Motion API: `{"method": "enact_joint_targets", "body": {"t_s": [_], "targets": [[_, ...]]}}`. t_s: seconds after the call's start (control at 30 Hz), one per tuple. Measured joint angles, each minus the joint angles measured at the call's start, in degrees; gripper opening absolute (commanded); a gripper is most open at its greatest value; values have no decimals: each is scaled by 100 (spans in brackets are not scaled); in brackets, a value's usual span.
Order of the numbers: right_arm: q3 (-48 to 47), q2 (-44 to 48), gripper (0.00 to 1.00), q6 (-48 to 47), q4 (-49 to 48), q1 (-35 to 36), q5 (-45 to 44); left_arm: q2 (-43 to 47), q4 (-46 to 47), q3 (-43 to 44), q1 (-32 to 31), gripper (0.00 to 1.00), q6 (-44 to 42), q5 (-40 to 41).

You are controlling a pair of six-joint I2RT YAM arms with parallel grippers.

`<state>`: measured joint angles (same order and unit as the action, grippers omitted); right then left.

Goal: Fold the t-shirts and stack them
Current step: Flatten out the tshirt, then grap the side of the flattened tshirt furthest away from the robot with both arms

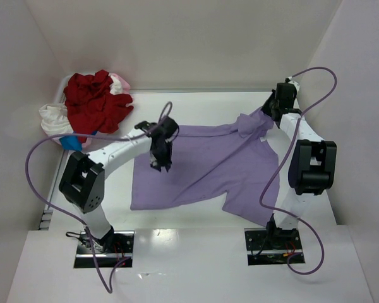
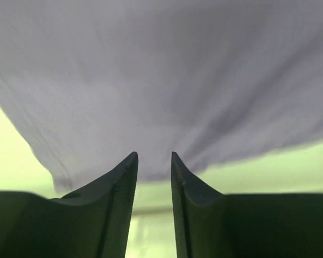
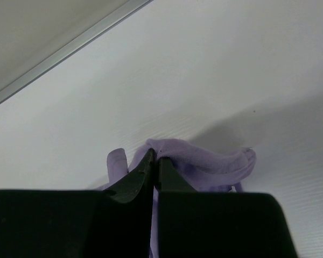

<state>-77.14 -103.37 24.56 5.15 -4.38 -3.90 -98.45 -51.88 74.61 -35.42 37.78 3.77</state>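
Observation:
The lavender t-shirt (image 1: 205, 167) lies spread across the middle of the table, and its far right part is lifted and bunched. My right gripper (image 1: 267, 112) is shut on that bunched lavender cloth (image 3: 204, 164), with the fold caught between the tips (image 3: 155, 154). My left gripper (image 1: 159, 165) hovers over the shirt's left part. Its jaws (image 2: 154, 156) stand apart with nothing between them, and lavender cloth (image 2: 161, 80) fills the view beyond the tips. A red t-shirt (image 1: 96, 101), a white one (image 1: 52, 118) and a pale pink one (image 1: 120, 82) lie crumpled in a heap at the back left.
White walls close in the table at the back and on both sides. A small blue item (image 1: 71, 142) pokes out under the heap. Purple cables (image 1: 31, 170) loop around both arms. The arm bases (image 1: 104, 247) sit at the near edge.

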Motion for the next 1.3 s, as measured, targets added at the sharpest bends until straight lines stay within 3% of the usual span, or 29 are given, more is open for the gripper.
{"method": "enact_joint_targets", "body": {"t_s": [0.13, 0.47, 0.7, 0.9, 1.3], "targets": [[0, -17, 2, -2, 0, 0, 31, -304, 326, 855, 817, 41, -186, 363], [-46, -280, 2, 2, -4, 0, 238, -1305, 1261, 1423, 2656, 44, -802, 754], [-55, -350, 2, 2, -7, 0, 291, -1633, 2371, 1519, 2946, 53, -1266, 162], [-55, -358, 2, 2, -9, 0, 304, -1875, 3001, 1838, 3121, 53, -1543, -577], [-96, -374, 2, 0, -4, 0, 289, -2258, 3154, 1923, 3438, 53, -2092, -1434]]}}
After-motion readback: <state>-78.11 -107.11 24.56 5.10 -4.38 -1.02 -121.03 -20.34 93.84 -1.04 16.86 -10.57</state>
